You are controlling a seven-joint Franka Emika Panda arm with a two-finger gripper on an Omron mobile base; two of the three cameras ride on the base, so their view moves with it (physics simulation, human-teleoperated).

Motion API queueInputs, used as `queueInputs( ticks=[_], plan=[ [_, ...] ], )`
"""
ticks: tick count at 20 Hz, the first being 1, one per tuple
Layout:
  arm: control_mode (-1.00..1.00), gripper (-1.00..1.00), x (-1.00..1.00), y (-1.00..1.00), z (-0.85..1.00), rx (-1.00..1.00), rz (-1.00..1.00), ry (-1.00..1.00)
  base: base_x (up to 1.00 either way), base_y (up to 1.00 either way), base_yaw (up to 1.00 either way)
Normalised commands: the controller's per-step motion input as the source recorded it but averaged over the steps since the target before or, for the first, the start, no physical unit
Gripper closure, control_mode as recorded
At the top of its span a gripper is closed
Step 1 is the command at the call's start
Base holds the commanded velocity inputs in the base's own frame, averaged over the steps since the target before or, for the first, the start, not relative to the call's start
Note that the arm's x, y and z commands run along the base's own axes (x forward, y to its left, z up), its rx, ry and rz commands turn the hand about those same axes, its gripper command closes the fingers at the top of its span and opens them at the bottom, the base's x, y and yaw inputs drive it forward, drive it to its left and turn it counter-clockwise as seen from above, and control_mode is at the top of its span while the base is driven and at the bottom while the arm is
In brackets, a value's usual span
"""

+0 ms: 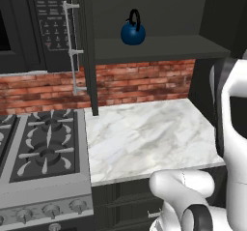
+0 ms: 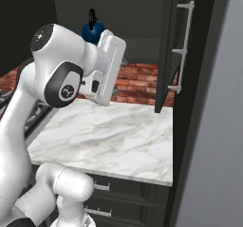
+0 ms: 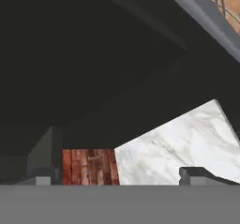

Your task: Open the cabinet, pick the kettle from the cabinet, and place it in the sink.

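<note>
A: So, where's the kettle (image 1: 132, 32)?
B: Upper centre of the left base view: round, glossy dark blue, black loop handle, on the matte black cabinet (image 1: 159, 48) shelf above the veined marble bench (image 1: 144, 133).
A: Gripper (image 3: 122, 176)?
B: Spread wide, holding nothing.

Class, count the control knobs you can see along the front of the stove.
4: the knobs sit in a row on the stove front panel, three whole and one cut off at the left. More may be hidden beyond the picture's left edge.
</note>
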Motion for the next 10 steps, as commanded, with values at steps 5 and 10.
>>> queueInputs(
  ticks=[5,10],
  plan=[
    [-1.00,-1.00,-0.10,0.49,0.07,-0.22,0.44,0.38,0.00,0.00,0.00],
    [-1.00,-1.00,-0.01,0.47,0.13,-0.30,0.36,0.31,0.00,0.00,0.00]
  ],
)
